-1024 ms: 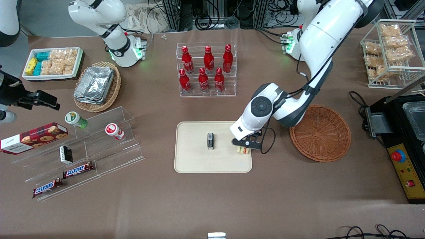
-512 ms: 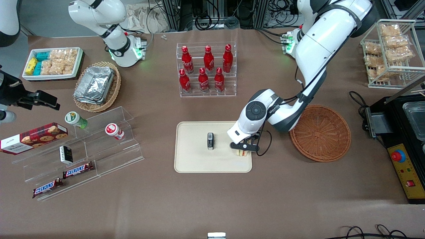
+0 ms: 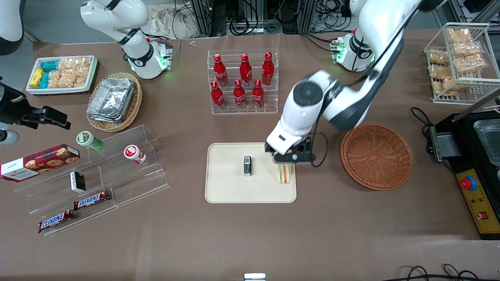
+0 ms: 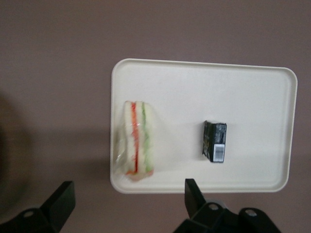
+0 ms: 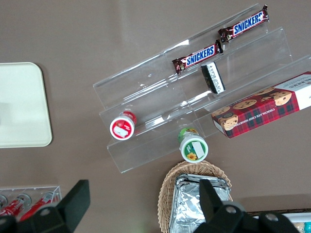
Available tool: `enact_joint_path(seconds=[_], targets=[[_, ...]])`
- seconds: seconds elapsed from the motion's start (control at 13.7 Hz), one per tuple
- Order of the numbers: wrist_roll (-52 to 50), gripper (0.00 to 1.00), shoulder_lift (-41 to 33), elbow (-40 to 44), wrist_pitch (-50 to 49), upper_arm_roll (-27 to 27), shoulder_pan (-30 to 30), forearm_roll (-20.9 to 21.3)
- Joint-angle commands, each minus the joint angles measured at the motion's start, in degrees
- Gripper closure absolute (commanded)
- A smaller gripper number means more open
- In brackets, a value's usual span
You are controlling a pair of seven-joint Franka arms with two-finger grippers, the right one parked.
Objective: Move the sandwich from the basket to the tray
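The sandwich (image 3: 285, 173) (image 4: 137, 141), a clear-wrapped wedge with green and orange-red layers, lies on the cream tray (image 3: 226, 191) (image 4: 252, 92) near the tray's edge closest to the basket. My gripper (image 3: 293, 157) (image 4: 126, 201) hovers above it, raised clear, open with nothing between its fingers. The reddish-brown wicker basket (image 3: 376, 156) sits empty beside the tray, toward the working arm's end.
A small black packet (image 3: 247, 166) (image 4: 215, 141) lies mid-tray. A rack of red bottles (image 3: 243, 82) stands farther from the front camera than the tray. Clear tiered shelves (image 3: 117, 171) with snacks sit toward the parked arm's end; a black appliance (image 3: 474, 164) stands next to the basket.
My gripper has let go of the sandwich and risen away from it; the sandwich stays lying on the tray, now fully uncovered.
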Motion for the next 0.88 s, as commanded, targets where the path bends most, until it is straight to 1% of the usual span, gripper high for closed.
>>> enact_joint_path(seconds=[0.0,0.07,0.15,0.22,0.44,0.59,0.8], targets=[[6.0,0.00,-10.3,-1.6,-8.3,3.1,1.6,-7.8],[11.1,0.00,-14.0,-1.5,-11.9,7.8,1.1,-12.3],[16.7,0.00,-17.5,-1.5,-15.8,12.0,0.7,-15.8],[21.8,0.00,-20.2,-1.5,-20.1,15.7,0.7,-17.6],[32.8,0.00,-26.6,-1.3,-29.0,26.7,0.6,-17.9],[34.7,0.00,-28.8,-1.3,-30.9,31.9,0.8,-17.4],[34.4,0.00,-25.1,4.8,-31.0,32.4,1.4,-16.7]])
